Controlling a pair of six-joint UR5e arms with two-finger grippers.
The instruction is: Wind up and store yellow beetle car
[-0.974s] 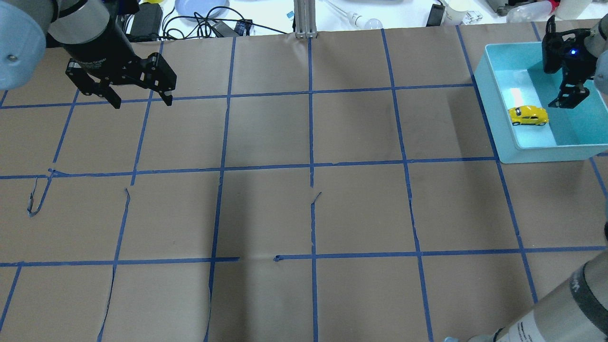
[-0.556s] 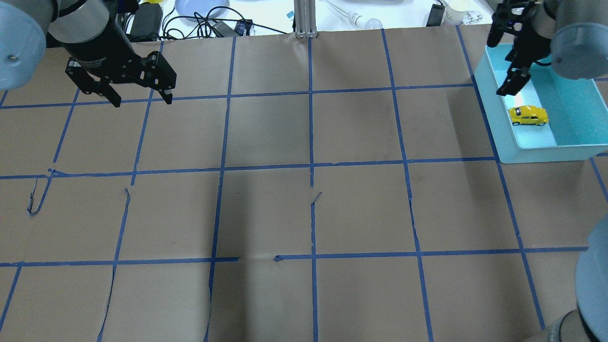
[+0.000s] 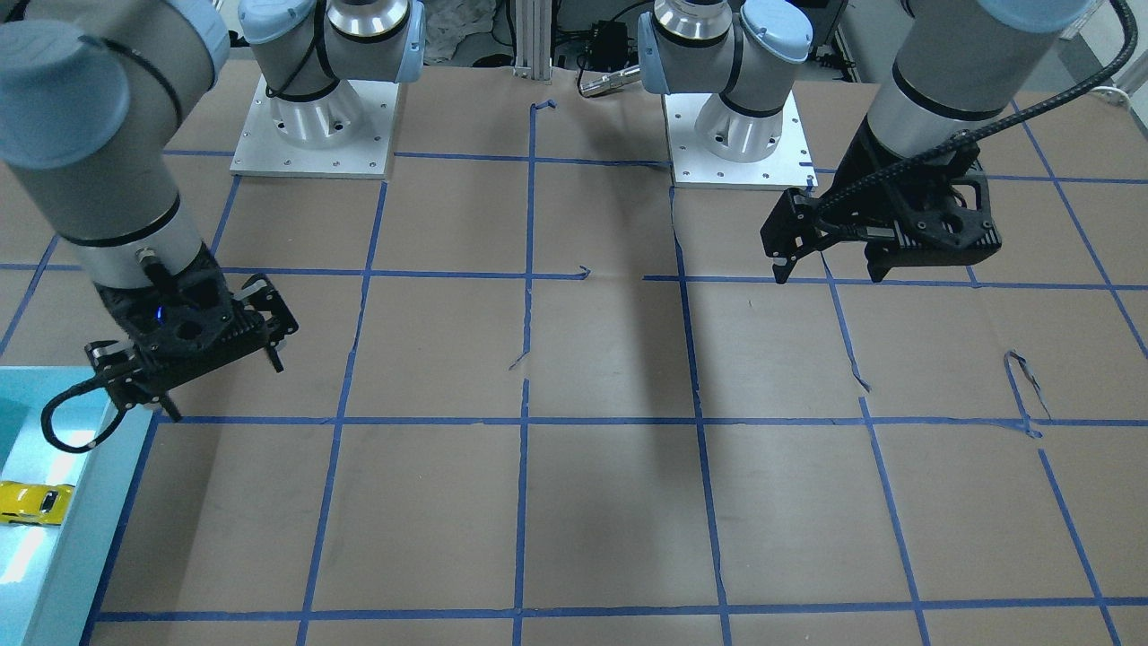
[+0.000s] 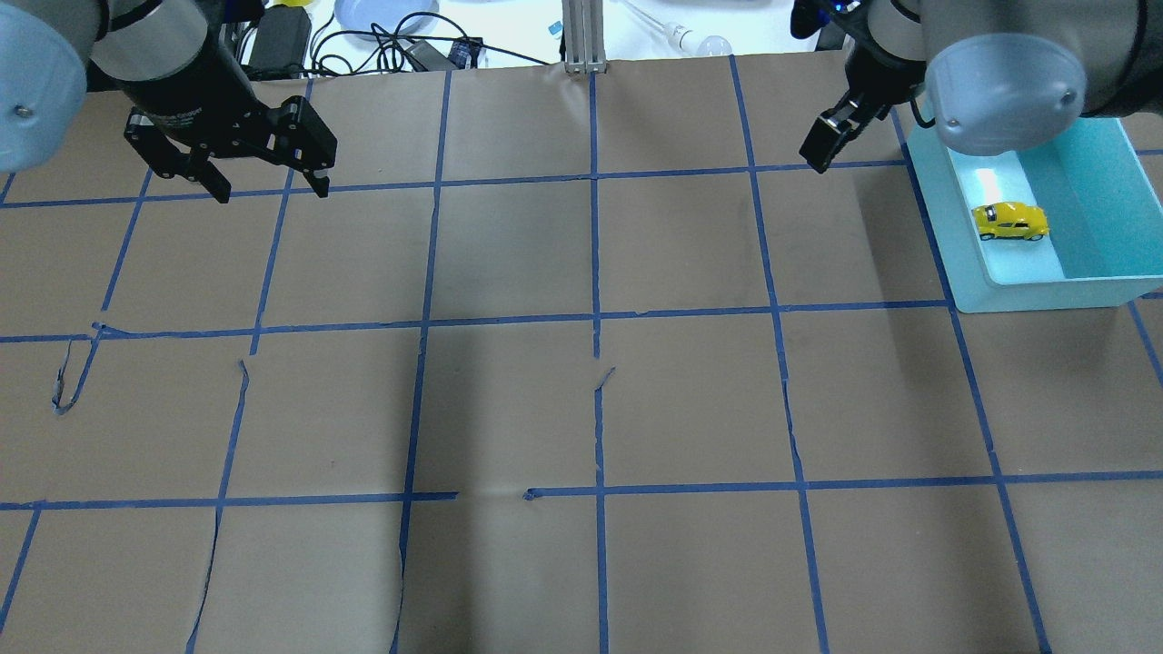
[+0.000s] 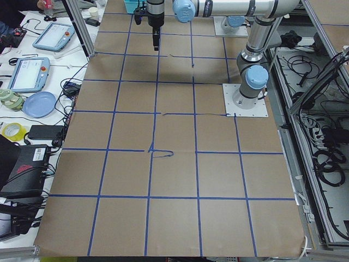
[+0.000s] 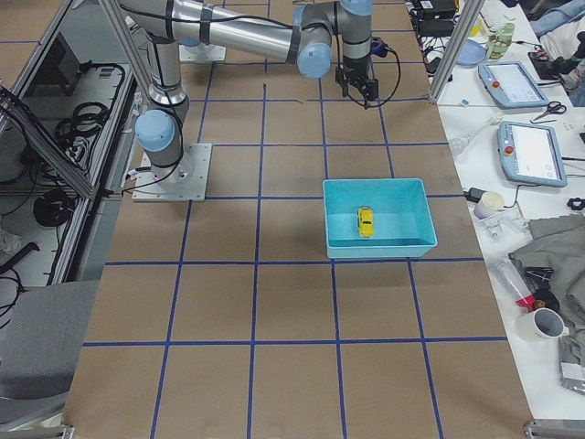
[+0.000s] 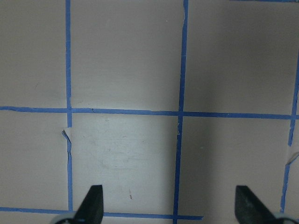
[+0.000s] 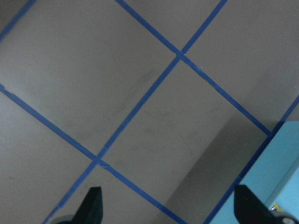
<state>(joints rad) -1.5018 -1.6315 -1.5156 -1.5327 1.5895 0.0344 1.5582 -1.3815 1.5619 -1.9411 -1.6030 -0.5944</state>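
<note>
The yellow beetle car [image 4: 1010,222] stands on its wheels inside a teal bin [image 4: 1045,295] at the table's right end. It also shows in the front-facing view [image 3: 22,502] and the right exterior view [image 6: 365,221]. My right gripper [image 3: 224,388] is open and empty. It hangs above the paper just outside the bin's left wall [image 3: 72,538], apart from the car. One of its fingers [image 4: 820,145] shows overhead; the arm hides the other. My left gripper [image 4: 273,193] is open and empty, high over the table's left part.
Brown paper with a blue tape grid covers the table, and the tape is torn in places [image 4: 64,391]. Cables, a blue plate [image 4: 386,14] and a light bulb [image 4: 713,43] lie beyond the far edge. The two arm bases [image 3: 314,135] [image 3: 735,135] stand at the robot's side.
My right gripper has risen out of the bin and moved left over its wall, away from the car. The car has stayed in the bin. The left arm has not moved.
</note>
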